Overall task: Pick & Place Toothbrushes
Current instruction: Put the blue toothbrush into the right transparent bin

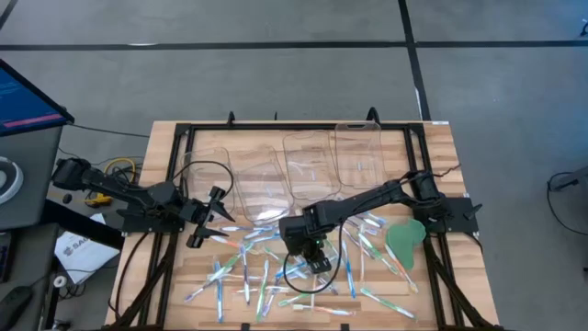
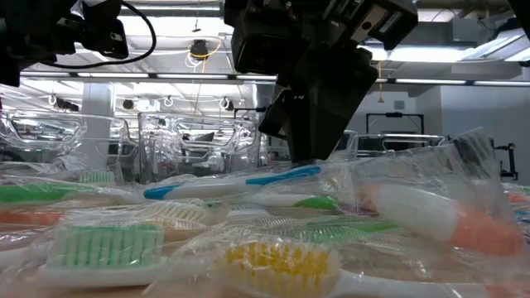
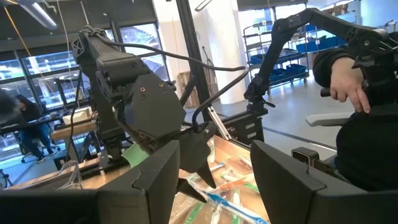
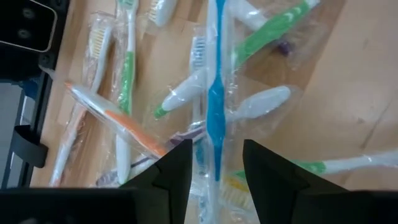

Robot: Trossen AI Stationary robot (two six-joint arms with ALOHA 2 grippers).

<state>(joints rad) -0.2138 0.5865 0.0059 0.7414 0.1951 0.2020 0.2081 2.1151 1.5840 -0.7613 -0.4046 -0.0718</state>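
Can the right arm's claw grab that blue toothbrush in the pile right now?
Probably yes. The right gripper hangs right over the blue toothbrush, with a finger on each side of its handle. Nothing lies on top of it; only its clear wrapper and neighbouring brushes crowd it.

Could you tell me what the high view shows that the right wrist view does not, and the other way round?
Only the high view shows the clear bins along the table's far side, the green leaf-shaped piece, and the left gripper waiting at the table's left. Only the right wrist view shows the right gripper straddling a blue-handled toothbrush, fingers on either side of it, with an orange-handled one nearby. Both show wrapped toothbrushes scattered on the wooden table.
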